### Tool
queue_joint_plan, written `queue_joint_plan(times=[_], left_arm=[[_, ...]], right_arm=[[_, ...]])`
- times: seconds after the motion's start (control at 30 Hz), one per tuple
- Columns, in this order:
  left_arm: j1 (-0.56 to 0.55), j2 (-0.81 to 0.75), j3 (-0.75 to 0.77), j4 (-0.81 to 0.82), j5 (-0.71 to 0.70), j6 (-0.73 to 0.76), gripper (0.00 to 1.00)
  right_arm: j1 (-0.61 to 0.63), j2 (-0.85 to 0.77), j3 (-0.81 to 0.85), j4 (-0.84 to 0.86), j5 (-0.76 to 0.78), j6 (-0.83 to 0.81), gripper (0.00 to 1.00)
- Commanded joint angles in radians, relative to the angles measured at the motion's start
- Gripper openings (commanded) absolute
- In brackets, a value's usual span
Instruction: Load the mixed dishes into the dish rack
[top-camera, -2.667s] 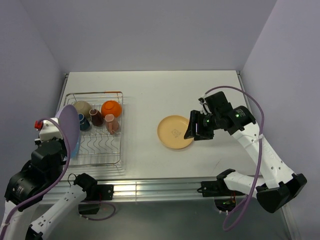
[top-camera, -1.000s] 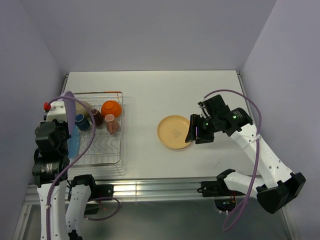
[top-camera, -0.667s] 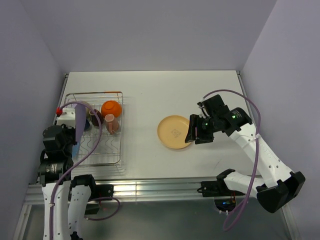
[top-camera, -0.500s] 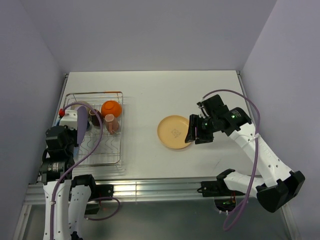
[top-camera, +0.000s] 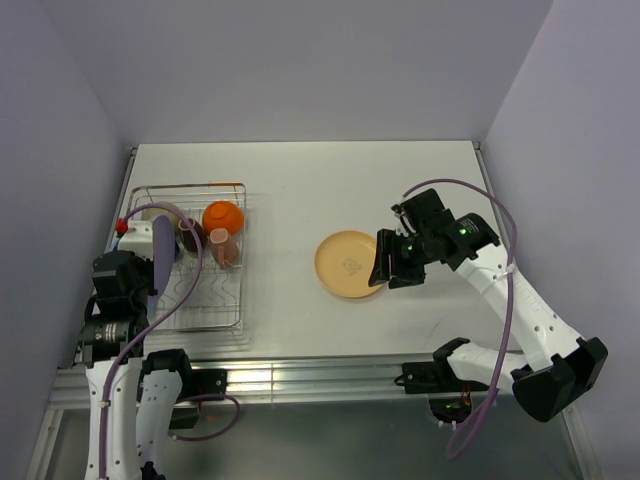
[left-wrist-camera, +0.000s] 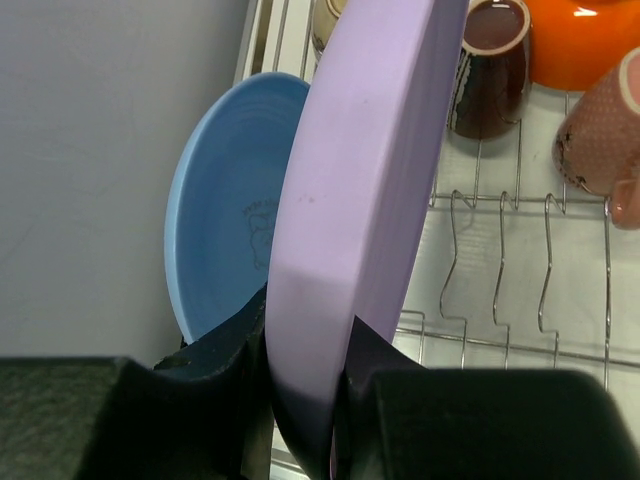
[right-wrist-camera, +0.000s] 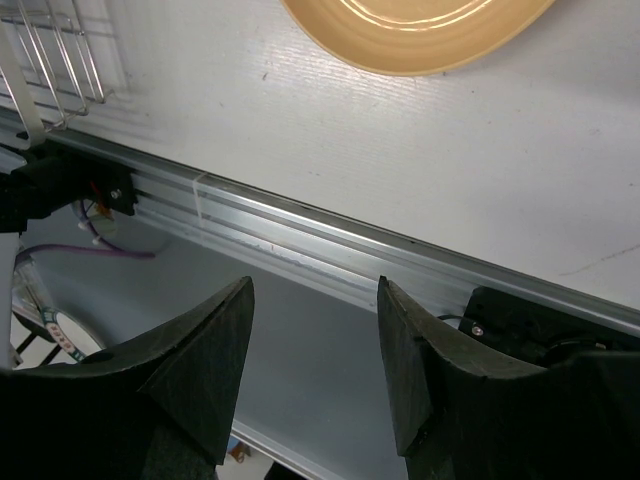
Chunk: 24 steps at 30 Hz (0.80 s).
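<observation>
Left claw clamps the lilac plate by its rim. The plate stands on edge, running near-to-far, over the rack's left end beside the blue plate. Right claw, partly open and empty, hangs at the rim of the tan plate, which lies flat on the table.

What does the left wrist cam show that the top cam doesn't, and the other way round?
Left wrist only: the left gripper clamped on the lilac plate's lower rim, with the blue plate's face standing just behind it.
Top only: the tan plate flat on the table, the right gripper open at its right edge, and the whole dish rack.
Both: lilac plate on edge, dark brown mug, orange bowl, pinkish-orange mug.
</observation>
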Motion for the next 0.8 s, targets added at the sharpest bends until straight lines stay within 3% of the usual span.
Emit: queue_joint_plan(times=[0.0,0.43,0.57,0.77], left_arm=[[0.006,0.012,0.049,-0.089,0.01,-0.013,0.0],[0.006,0.03,0.044,-0.103,0.075,-0.008,0.0],[0.006,0.007,0.036,-0.097,0.076,-0.01,0.18],[0.007,0.016,0.027,-0.092,0.099,-0.007,0.25]], right_arm=[[0.009,0.009,0.01,0.033,0.001,-0.013,0.6],[0.008,0.005,0.012,0.034,0.012,-0.007,0.6],[0.008,0.001,0.01,0.034,0.019,-0.004,0.6],[-0.001,0.005,0.007,0.034,0.022,0.002,0.6]])
